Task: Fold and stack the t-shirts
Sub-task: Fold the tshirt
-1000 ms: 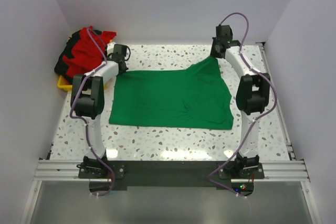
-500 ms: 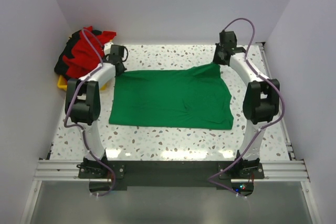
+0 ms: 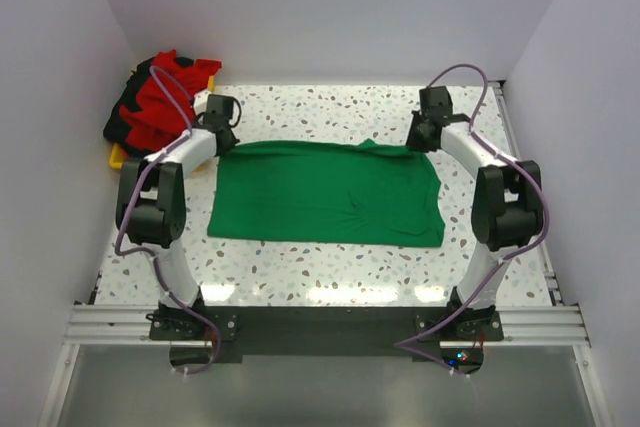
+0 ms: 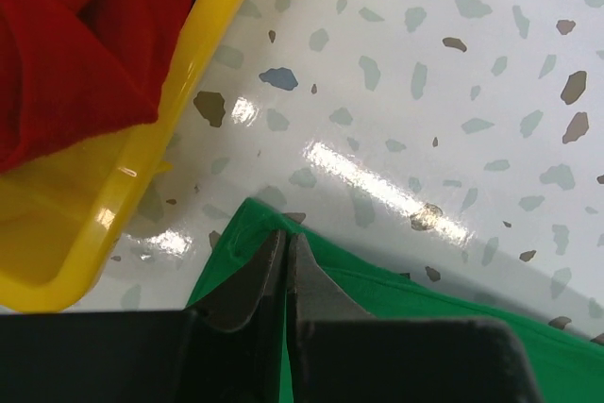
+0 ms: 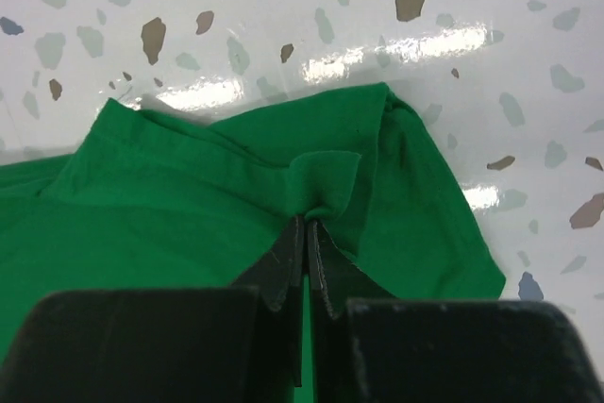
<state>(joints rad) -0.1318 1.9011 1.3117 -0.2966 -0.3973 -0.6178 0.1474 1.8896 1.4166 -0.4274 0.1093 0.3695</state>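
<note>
We see the green shirt (image 3: 325, 192) spread flat in the middle of the table (image 3: 330, 272). Our left gripper (image 4: 286, 241) is pinched closed on the shirt's far left corner. Our right gripper (image 5: 307, 226) is pinched closed on a small bunched fold near the far right corner. At the far left of the table, a red shirt (image 3: 160, 97) and a dark shirt (image 3: 122, 129) lie heaped on a yellow tray (image 4: 198, 54).

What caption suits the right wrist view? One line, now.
Right gripper shut on a bunched edge of the green t-shirt, lying on the speckled table.
</note>
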